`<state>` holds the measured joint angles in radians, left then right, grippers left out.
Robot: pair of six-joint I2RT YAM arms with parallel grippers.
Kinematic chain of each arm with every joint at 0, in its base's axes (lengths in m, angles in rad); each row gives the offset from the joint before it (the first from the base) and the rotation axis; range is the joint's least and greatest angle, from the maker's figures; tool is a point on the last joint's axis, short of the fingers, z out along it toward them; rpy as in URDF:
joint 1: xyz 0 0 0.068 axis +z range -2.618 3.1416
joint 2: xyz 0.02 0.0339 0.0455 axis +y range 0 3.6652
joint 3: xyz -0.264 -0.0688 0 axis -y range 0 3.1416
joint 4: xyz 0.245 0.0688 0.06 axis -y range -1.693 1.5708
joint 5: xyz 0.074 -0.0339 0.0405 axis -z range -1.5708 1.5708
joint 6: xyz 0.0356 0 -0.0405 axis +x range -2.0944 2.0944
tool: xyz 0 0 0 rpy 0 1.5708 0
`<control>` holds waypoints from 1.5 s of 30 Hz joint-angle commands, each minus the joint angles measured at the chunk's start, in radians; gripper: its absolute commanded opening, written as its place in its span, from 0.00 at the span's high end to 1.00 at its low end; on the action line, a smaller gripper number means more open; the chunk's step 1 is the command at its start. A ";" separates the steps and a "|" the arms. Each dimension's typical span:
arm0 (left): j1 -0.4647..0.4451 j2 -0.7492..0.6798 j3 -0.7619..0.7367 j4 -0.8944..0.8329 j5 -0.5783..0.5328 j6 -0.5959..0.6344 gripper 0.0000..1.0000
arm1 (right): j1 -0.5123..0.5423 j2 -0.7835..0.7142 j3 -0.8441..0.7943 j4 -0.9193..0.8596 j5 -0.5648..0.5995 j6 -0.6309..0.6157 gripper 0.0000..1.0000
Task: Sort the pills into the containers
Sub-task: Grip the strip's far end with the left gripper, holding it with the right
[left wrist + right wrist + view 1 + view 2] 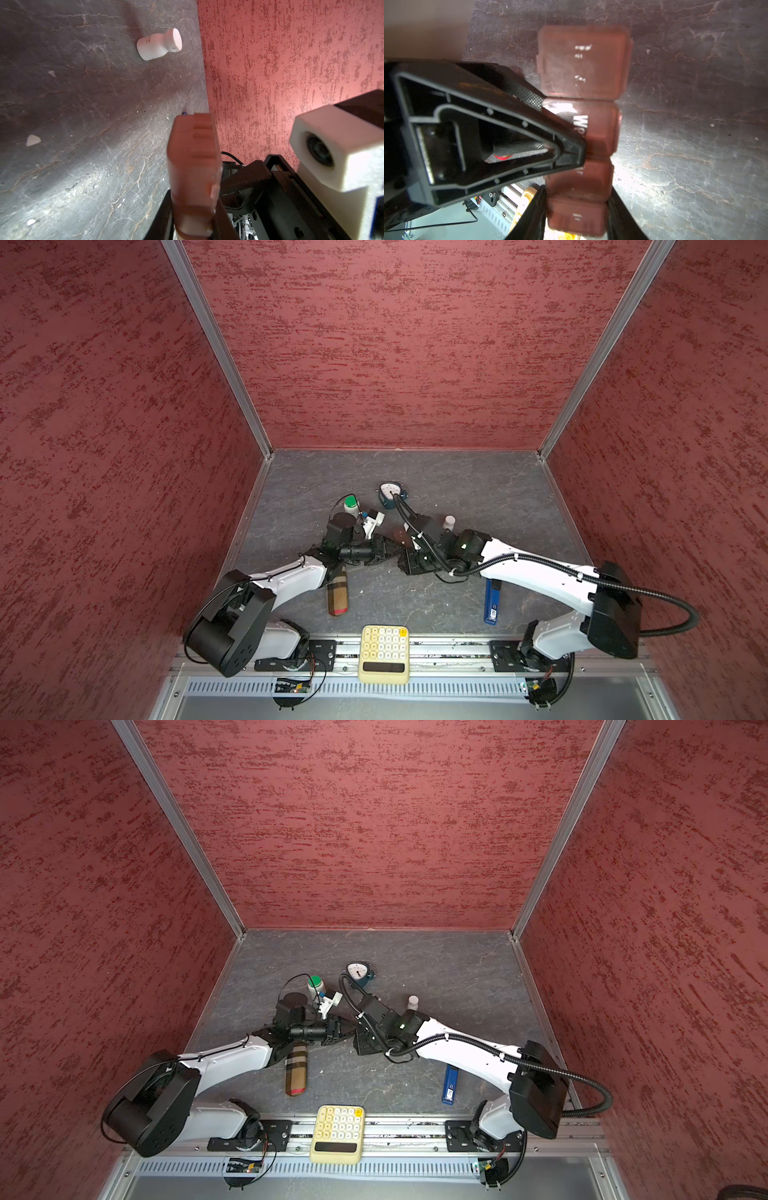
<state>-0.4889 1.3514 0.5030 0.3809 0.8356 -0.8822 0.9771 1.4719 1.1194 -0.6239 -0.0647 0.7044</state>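
My left tool (193, 207) is clenched on the containers (583, 62), a brown strip of four lidded cells, gripping it partway along. The strip sits at the middle of the worktop (478, 489), between my two tools. My right tool (577, 189) has a finger close along each side of the strip's end cell; I cannot tell whether they press it. A few white bits (33, 140) lie loose on the worktop.
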 commanded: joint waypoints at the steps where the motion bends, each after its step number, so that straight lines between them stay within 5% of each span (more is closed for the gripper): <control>1: 0.013 0.023 -0.006 0.010 0.000 0.036 1.00 | -0.017 -0.054 0.004 -0.050 0.003 -0.018 0.58; 10: 0.015 0.048 -0.004 0.017 0.006 0.057 1.00 | -0.028 -0.074 -0.015 -0.045 -0.030 -0.031 0.65; 26: 0.020 0.054 0.006 0.024 -0.001 0.072 1.00 | -0.047 -0.081 0.003 -0.121 0.058 -0.042 0.57; 40: 0.024 0.060 0.008 0.015 -0.003 0.085 1.00 | -0.053 -0.093 -0.001 -0.088 -0.030 -0.048 0.51; 45: 0.025 0.056 0.006 0.016 -0.002 0.085 1.00 | -0.054 -0.086 0.003 -0.128 0.031 -0.044 0.50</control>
<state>-0.4675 1.4048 0.5140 0.4011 0.8391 -0.8215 0.9272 1.4006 1.1007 -0.6998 -0.0818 0.6643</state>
